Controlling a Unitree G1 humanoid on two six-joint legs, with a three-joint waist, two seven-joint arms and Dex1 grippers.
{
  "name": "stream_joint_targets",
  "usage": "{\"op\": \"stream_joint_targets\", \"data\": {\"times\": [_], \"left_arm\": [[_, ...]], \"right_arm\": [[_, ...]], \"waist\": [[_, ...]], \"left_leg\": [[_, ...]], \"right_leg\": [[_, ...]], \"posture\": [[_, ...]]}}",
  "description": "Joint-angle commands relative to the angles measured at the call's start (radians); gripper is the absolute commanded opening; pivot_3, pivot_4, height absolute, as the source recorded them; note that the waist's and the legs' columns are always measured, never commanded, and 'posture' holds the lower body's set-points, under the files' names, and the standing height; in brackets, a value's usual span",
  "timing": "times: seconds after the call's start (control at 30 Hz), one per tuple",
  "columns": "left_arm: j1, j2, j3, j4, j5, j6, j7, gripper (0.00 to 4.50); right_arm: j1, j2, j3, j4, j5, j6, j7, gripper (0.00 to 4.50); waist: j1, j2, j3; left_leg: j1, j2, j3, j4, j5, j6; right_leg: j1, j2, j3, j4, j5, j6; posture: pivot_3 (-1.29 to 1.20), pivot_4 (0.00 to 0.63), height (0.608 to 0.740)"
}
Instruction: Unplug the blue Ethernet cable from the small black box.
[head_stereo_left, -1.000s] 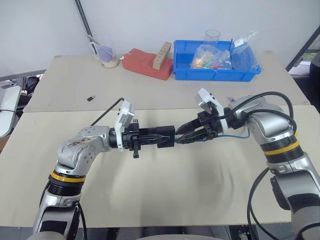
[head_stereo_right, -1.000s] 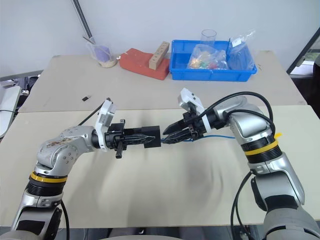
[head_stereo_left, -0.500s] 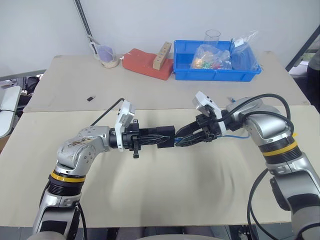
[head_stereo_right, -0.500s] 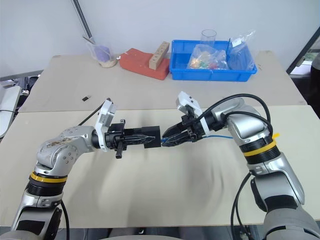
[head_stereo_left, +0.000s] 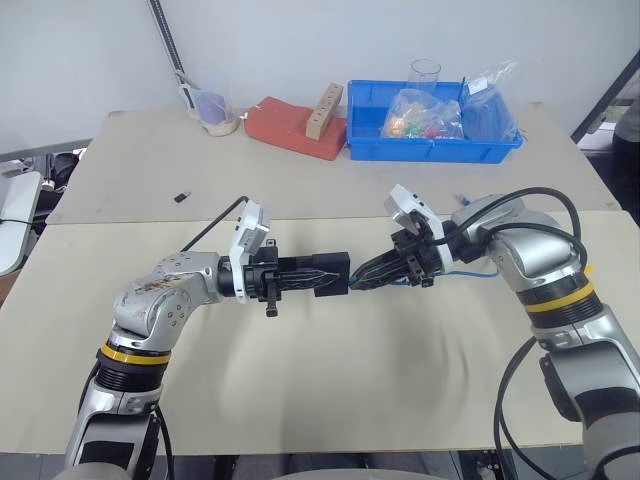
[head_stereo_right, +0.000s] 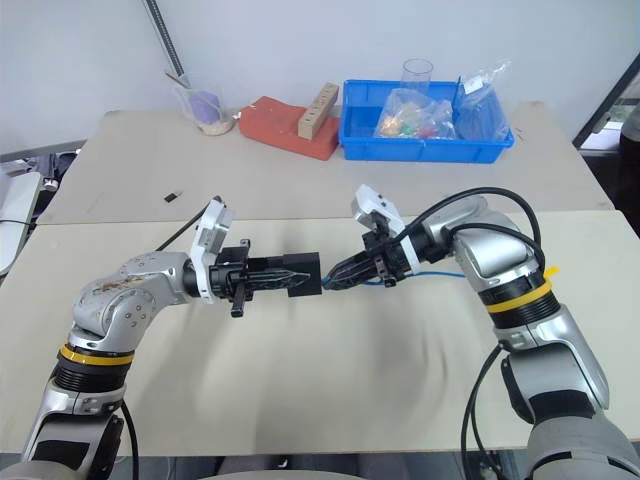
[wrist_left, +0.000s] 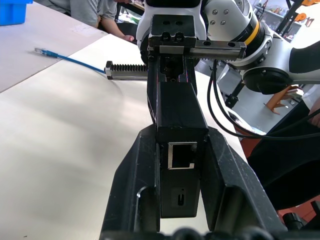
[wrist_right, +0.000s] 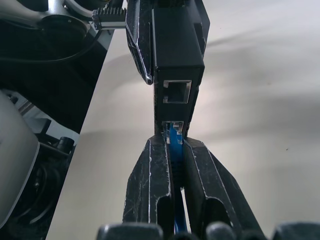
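Blue bin (head_stereo_left: 434, 138), red block (head_stereo_left: 295, 127), beige table (head_stereo_left: 340, 370)

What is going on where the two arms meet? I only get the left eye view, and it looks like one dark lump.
Observer: The right wrist view shows the blue Ethernet cable plugged into the small black box. The right end effector is shut on the cable just behind the plug.
Operator: Does anything steady the box?
Observer: Yes. In the left wrist view, the left end effector has its fingers clamped on both sides of it.
Operator: Is there just one socket?
Observer: No. The right wrist view shows a second, empty port beside the used one.
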Motion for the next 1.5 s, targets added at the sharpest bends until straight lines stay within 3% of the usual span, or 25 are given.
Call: {"op": "stream_joint_targets", "data": {"times": [0.03,0.13,0.3,0.37,0.5,0.63,0.7,0.9,1.13,1.37,1.43,1.5], "left_arm": [[0.018,0.055,0.052,-0.045,-0.027,0.001,-0.017,0.55],[0.051,0.081,0.071,-0.045,-0.023,-0.012,-0.013,0.55],[0.102,0.055,0.092,-0.009,0.064,-0.139,0.05,0.55],[0.106,0.031,0.115,0.002,0.072,-0.163,0.096,0.55],[0.121,0.013,0.145,0.011,0.093,-0.199,0.153,0.55],[0.141,-0.004,0.183,0.019,0.104,-0.231,0.216,0.55],[0.163,-0.022,0.203,0.043,0.146,-0.288,0.268,0.55],[0.194,-0.127,0.211,0.213,0.33,-0.558,0.438,0.55],[0.145,-0.241,0.197,0.402,0.446,-0.795,0.556,0.55],[0.126,-0.283,0.18,0.529,0.483,-0.893,0.577,0.55],[0.129,-0.283,0.179,0.545,0.486,-0.905,0.574,1.58],[0.134,-0.279,0.182,0.552,0.481,-0.907,0.57,2.31]], "right_arm": [[0.052,-0.103,-0.026,0.012,-0.037,-0.074,0.056,0.03],[0.11,-0.122,-0.034,0.051,-0.08,-0.165,0.013,0.03],[0.249,-0.029,-0.071,0.086,-0.227,-0.413,-0.264,0.03],[0.306,-0.023,-0.089,0.019,-0.232,-0.433,-0.295,0.99],[0.386,-0.038,-0.138,-0.121,-0.203,-0.403,-0.331,2.39],[0.421,-0.048,-0.197,-0.246,-0.157,-0.327,-0.369,3.8],[0.416,-0.02,-0.266,-0.352,-0.05,-0.196,-0.425,4.46],[0.388,0.133,-0.379,-0.511,0.075,-0.02,-0.678,4.46],[0.423,0.145,-0.334,-0.512,0.026,-0.051,-0.742,4.46],[0.413,0.157,-0.336,-0.495,0.025,-0.046,-0.786,4.46],[0.411,0.158,-0.34,-0.494,0.031,-0.04,-0.795,4.48],[0.408,0.154,-0.342,-0.493,0.036,-0.036,-0.8,4.48]], "waist": [[0.007,0.0,0.0],[0.006,-0.001,0.0],[-0.004,-0.001,0.0],[-0.002,-0.001,0.0],[0.003,-0.001,0.0],[0.007,-0.001,0.0],[0.008,-0.001,0.0],[0.017,0.0,0.0],[0.037,-0.001,0.0],[0.022,-0.001,0.0],[0.021,-0.001,0.0],[0.021,-0.001,0.0]], "left_leg": [[0.0,0.0,0.0,0.0,0.0,0.0],[0.0,0.0,0.0,0.0,0.0,0.0],[0.001,0.001,0.001,-0.001,0.0,0.0],[-0.001,0.001,0.001,-0.001,0.0,0.0],[-0.004,0.001,0.001,0.0,0.0,0.0],[-0.003,0.001,0.0,0.0,0.0,0.0],[-0.003,0.001,0.0,0.0,0.0,0.0],[-0.002,0.001,-0.001,0.0,0.0,0.0],[-0.004,-0.001,0.002,0.001,0.0,0.0],[-0.003,-0.001,0.002,0.0,0.0,0.0],[-0.003,0.0,0.002,0.0,0.0,0.0],[-0.003,0.0,0.002,0.0,0.0,0.0]], "right_leg": [[0.0,0.0,0.0,0.0,0.0,0.0],[0.0,0.0,0.0,-0.001,0.0,0.0],[-0.001,0.001,0.0,0.001,0.0,0.0],[-0.003,0.001,0.001,0.001,0.0,0.0],[-0.005,0.0,0.001,0.001,0.0,0.0],[-0.005,0.0,0.002,0.002,0.0,0.0],[-0.005,0.0,0.002,0.002,0.0,0.0],[-0.005,0.0,0.002,0.002,0.0,0.0],[-0.006,-0.002,0.002,0.001,0.0,0.0],[-0.006,0.0,0.002,0.002,0.0,0.0],[-0.006,0.0,0.002,0.002,0.0,0.0],[-0.006,0.0,0.001,0.003,0.0,0.0]], "posture": [[0.0,0.15,0.74],[0.0,0.15,0.74],[0.0,0.15,0.74],[0.0,0.15,0.74],[0.0,0.15,0.74],[0.0,0.15,0.74],[0.0,0.15,0.74],[0.0,0.15,0.74],[0.0,0.15,0.74],[0.0,0.15,0.74],[0.0,0.15,0.74],[0.0,0.15,0.74]]}}
